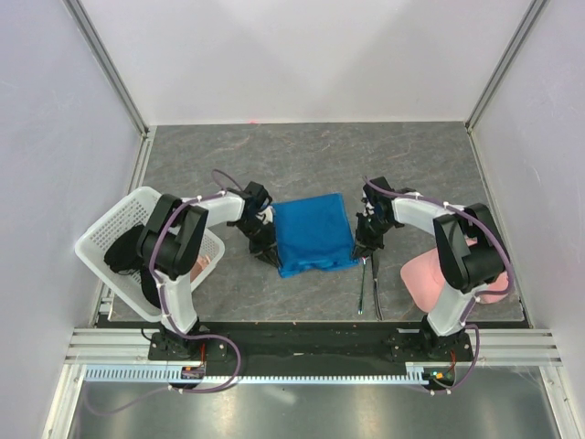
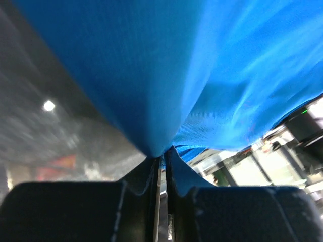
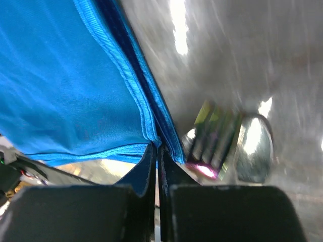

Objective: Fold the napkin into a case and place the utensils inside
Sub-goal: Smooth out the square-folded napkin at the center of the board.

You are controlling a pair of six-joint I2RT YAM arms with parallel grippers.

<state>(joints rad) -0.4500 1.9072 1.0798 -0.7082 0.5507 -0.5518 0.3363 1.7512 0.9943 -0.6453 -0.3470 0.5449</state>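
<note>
The bright blue napkin [image 1: 313,233] lies folded into a rough rectangle mid-table. At its near left corner my left gripper [image 1: 270,257] pinches it; in the left wrist view the jaws [image 2: 162,157] stand almost together with a fold of napkin [image 2: 202,65] caught at their tips. My right gripper [image 1: 362,248] is at the near right corner, shut [image 3: 157,149] on the hemmed, layered edge of the napkin [image 3: 65,85]. The utensils [image 1: 369,285] lie side by side just right of the cloth. Fork tines [image 3: 214,143] show beside the right fingers, with a rounded shiny knife end [image 3: 255,151] next to them.
A white mesh basket [image 1: 99,240] with dark items stands at the left, by the left arm. A pale pink cloth [image 1: 423,279] lies at the near right under the right arm. Walls close off the table's back and sides.
</note>
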